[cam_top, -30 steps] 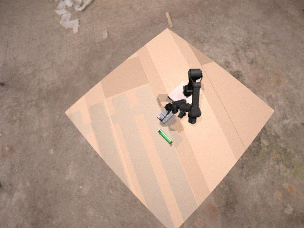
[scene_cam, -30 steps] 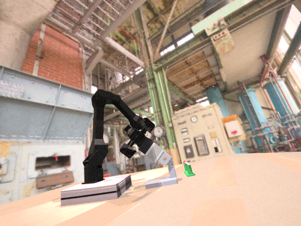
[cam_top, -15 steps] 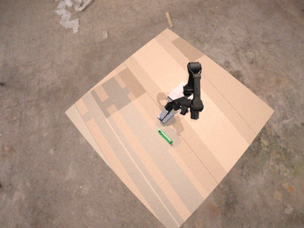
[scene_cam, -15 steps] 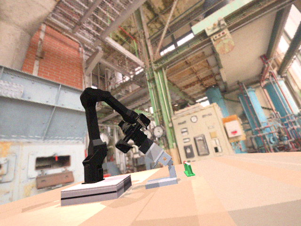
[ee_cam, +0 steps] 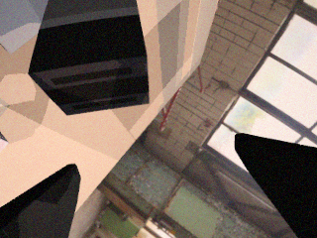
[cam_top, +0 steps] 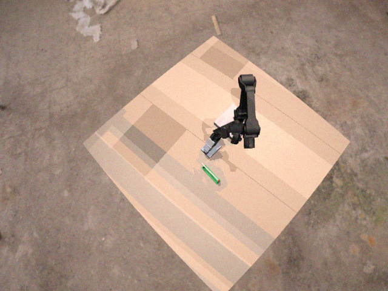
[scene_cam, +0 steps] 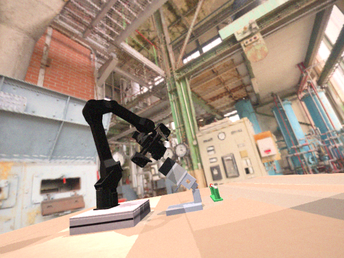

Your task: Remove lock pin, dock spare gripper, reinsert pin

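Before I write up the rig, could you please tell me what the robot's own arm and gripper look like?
The arm is black throughout, with rounded joint housings and slim, straight links. The gripper is black too, with two broad, blocky fingers that taper to blunt tips in the wrist view. I can make out no markings or loose cables on either.

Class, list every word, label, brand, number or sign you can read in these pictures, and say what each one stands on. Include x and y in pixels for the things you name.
No text can be read.
Beige control cabinet: small dark marks beside its dials, too blurred to read.
Orange-framed white box: a red mark, too blurred to read.
Robot arm [cam_top: 251,109] [scene_cam: 100,138], grey mount [cam_top: 216,151] [scene_cam: 184,208], green holder [cam_top: 210,174] [scene_cam: 216,197]: no lettering visible.
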{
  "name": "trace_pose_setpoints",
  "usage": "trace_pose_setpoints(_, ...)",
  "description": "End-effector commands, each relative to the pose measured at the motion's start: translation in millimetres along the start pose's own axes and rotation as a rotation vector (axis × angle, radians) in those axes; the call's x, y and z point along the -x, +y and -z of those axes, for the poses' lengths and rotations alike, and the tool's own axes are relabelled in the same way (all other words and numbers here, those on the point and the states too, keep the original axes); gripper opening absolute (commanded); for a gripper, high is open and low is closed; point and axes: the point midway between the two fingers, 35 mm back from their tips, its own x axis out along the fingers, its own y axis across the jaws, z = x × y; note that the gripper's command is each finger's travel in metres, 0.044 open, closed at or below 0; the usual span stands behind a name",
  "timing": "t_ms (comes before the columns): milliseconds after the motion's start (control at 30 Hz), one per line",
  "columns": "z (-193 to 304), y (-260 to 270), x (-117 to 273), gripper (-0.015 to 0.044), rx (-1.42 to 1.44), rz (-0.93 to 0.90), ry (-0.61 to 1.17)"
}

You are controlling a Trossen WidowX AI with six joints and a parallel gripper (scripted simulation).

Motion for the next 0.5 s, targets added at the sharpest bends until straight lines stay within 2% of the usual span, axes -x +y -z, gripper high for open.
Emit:
trace_pose_setpoints(0,6,-7,3,0.044,0.004,-0.001,-0.025)
trace_pose_setpoints(467,11,-18,9,0.044,0.001,0.007,-0.057)
